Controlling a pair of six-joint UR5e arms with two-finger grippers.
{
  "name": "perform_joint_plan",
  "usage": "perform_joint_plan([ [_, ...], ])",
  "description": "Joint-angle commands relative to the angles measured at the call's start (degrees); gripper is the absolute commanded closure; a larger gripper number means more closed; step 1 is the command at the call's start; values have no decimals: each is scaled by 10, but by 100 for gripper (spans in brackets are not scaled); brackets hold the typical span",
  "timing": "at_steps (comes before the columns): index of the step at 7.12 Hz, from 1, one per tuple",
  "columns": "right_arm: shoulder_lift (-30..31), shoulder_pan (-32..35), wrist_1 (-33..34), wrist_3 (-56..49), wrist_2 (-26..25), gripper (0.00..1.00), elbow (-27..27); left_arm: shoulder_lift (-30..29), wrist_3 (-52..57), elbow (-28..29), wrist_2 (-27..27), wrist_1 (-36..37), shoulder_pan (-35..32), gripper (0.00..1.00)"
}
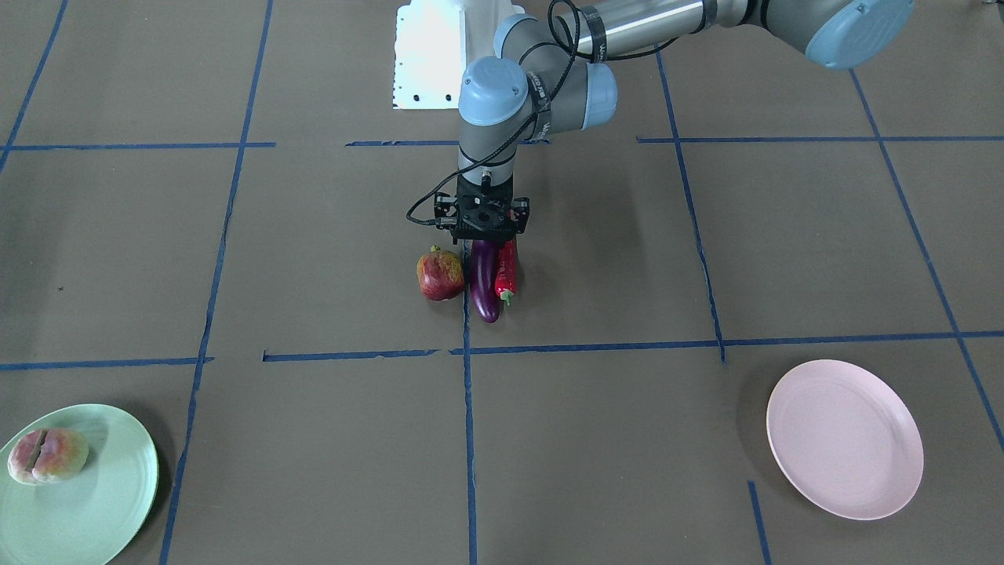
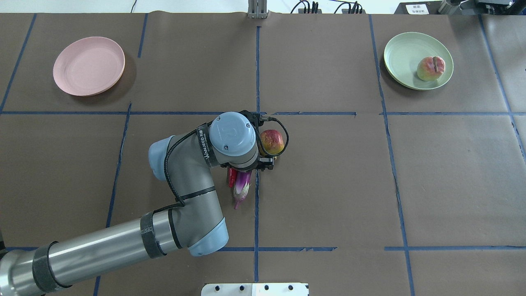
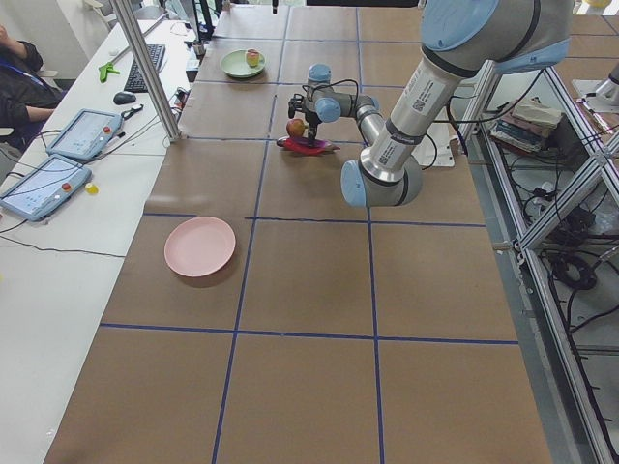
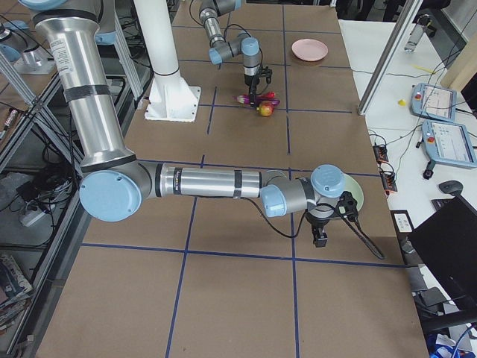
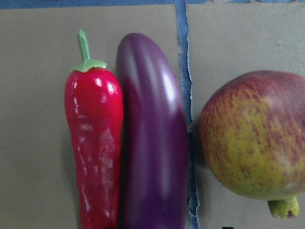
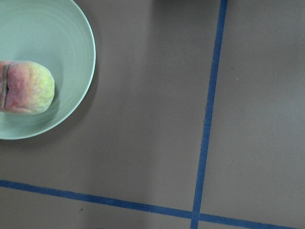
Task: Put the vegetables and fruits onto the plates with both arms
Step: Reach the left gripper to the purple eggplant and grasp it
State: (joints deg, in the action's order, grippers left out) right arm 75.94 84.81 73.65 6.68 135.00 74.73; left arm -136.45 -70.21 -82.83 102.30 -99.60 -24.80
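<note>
Pickup is starting: grey left arm (image 1: 569, 98) is hanging over the long glossy purple eggplant (image 1: 485, 286), lying mid-bench (image 1: 596, 259) against the slim red chili (image 1: 508, 271) — fingers mostly open, whether closing yet I cannot tell. Next move is calling for a grip, then carrying to the round pink plate (image 1: 845, 439) by the far-left corner.

**A:** Left arm (image 2: 187, 185), jointed metal: grey matte housings, polished silver tube, round light-blue caps (image 2: 229, 131) on the joints.

**B:** Noted. Black straps (image 2: 150, 240) band the tube. One near the wrist has white lettering, unreadable. A thin black cable (image 2: 167, 164) runs along the arm.

**A:** Left pincer (image 1: 488, 238): black, blocky, open-framed.

**B:** Right arm (image 4: 201, 181), same build: silver tubes, grey elbows, light-blue caps, black bands. Right pincer (image 4: 320, 239) is black too, with a black cable looped beside it.

**A:** Base: white column (image 4: 158, 45) on a white footplate (image 1: 427, 63), dark screw holes along its edge.
</note>
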Motion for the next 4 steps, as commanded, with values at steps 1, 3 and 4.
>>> perform_joint_plan([
  [1, -1, 0, 0, 0, 0, 0, 1, 0, 2, -2, 0, -2, 3, 96],
  [3, -1, 0, 0, 0, 0, 0, 1, 0, 2, -22, 7, 4, -21, 100],
  [4, -1, 0, 0, 0, 0, 0, 1, 8, 3, -55, 23, 10, -49, 100],
])
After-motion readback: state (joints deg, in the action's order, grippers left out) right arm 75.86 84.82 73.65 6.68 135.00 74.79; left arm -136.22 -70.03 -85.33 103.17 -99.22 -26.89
